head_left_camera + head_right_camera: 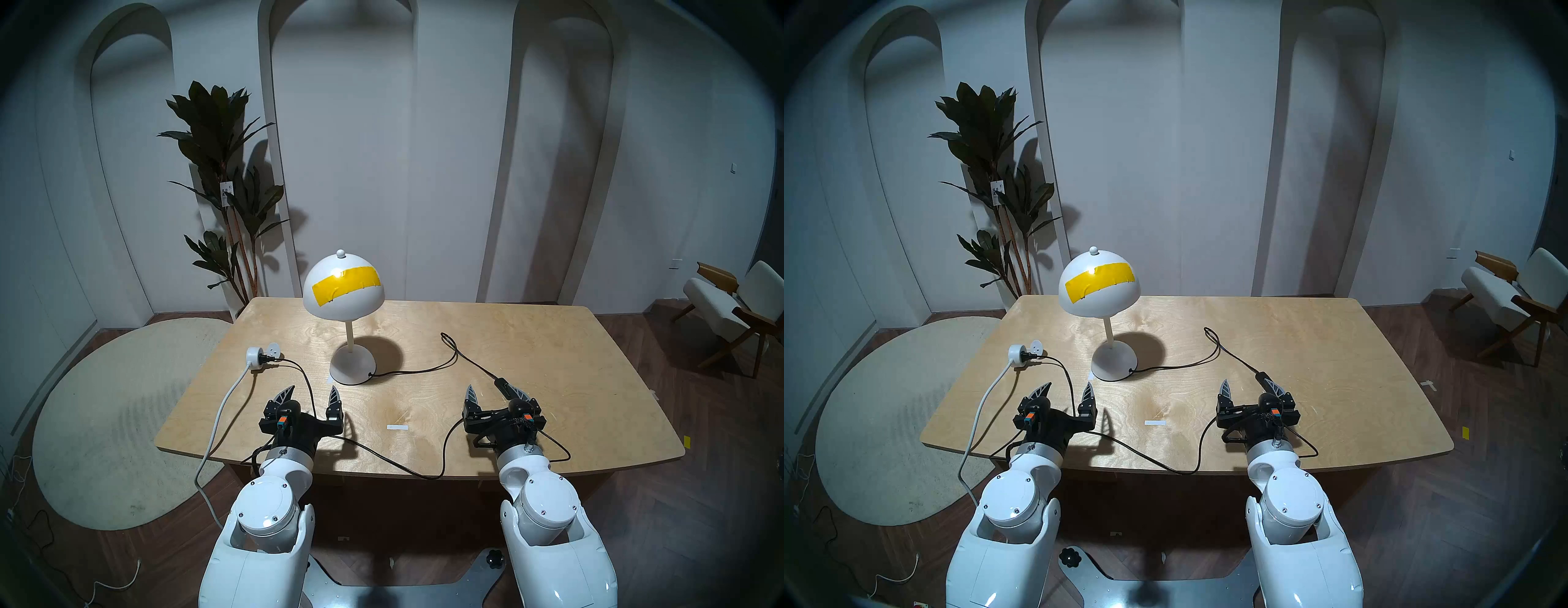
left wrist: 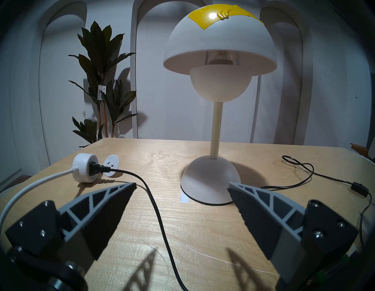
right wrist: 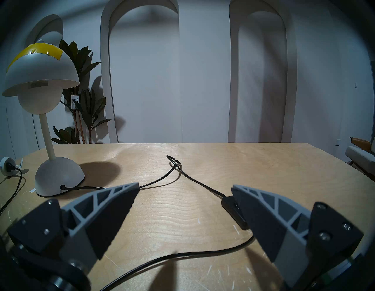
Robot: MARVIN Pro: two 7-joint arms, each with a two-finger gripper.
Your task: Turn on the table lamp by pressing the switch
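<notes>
The white table lamp [image 1: 344, 293] with a yellow tape strip on its dome shade stands unlit on the wooden table [image 1: 551, 339], left of centre. Its black cord [image 1: 424, 370] runs right to a black inline switch [image 1: 502, 387], which also shows in the right wrist view [image 3: 233, 211] partly behind my right finger. My right gripper [image 1: 496, 392] is open and empty, its right finger over the switch. My left gripper [image 1: 311, 392] is open and empty, just in front of the lamp base [image 2: 211, 180], with the cord passing between its fingers.
A white round socket [image 1: 259, 356] with the black plug in it lies at the table's left, its white cable hanging off the front edge. A white tape mark [image 1: 396, 427] lies near the front. A plant [image 1: 220, 170] stands behind; a chair [image 1: 729, 305] stands right.
</notes>
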